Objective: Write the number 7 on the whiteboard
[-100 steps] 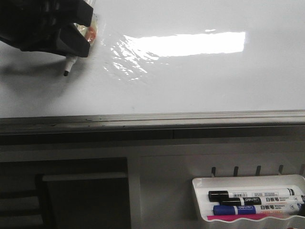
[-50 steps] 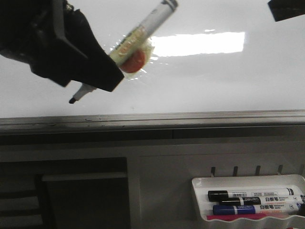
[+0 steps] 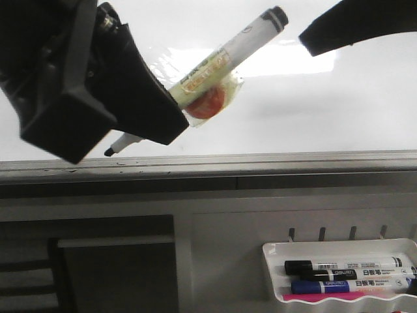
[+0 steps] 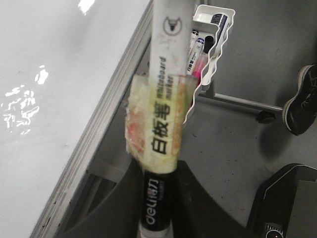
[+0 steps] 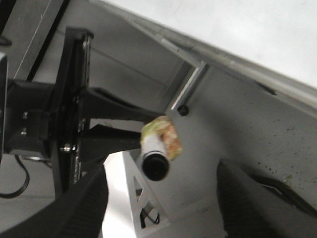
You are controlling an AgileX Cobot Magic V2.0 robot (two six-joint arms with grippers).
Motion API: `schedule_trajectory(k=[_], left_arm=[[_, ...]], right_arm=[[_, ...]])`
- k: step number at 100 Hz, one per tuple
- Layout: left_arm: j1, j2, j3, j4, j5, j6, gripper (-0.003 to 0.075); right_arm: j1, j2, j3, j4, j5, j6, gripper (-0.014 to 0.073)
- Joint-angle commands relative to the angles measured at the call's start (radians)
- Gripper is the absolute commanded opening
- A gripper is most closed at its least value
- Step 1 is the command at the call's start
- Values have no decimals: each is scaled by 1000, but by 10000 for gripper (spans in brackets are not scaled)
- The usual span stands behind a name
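Note:
My left gripper (image 3: pixel 133 124) is shut on a white marker (image 3: pixel 221 55) with a black grip and a yellowish-red tape wad. It holds the marker tilted, with the tip (image 3: pixel 108 152) near the whiteboard's lower edge. The whiteboard (image 3: pixel 313 111) is glossy and bare; no number 7 shows on it. In the left wrist view the marker (image 4: pixel 163 109) stands up from between the fingers (image 4: pixel 119 208), beside the whiteboard (image 4: pixel 49 99). My right gripper (image 3: pixel 352 23) is open at the upper right, close to the marker's rear end. In the right wrist view that end (image 5: pixel 156 167) lies ahead of the right gripper (image 5: pixel 163 208).
A grey metal strip (image 3: pixel 260 160) borders the whiteboard's lower edge. A white marker tray (image 3: pixel 273 251) hangs at the lower right with several markers (image 3: pixel 345 268); it also shows in the left wrist view (image 4: pixel 210 64). A dark shoe (image 4: pixel 302 99) is on the floor.
My left gripper has come away from the upper left toward the camera and tilted the marker, whose rear end now points up and right. My right gripper has entered from the upper right.

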State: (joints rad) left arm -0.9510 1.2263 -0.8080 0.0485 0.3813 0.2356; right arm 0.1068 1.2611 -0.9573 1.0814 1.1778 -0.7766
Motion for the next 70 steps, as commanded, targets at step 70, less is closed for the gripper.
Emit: schedule_trajectory(k=[70], left_arm=[[-8, -29, -28, 17, -79, -3, -20]], right_arm=[[179, 115, -95, 84, 6, -32, 219]])
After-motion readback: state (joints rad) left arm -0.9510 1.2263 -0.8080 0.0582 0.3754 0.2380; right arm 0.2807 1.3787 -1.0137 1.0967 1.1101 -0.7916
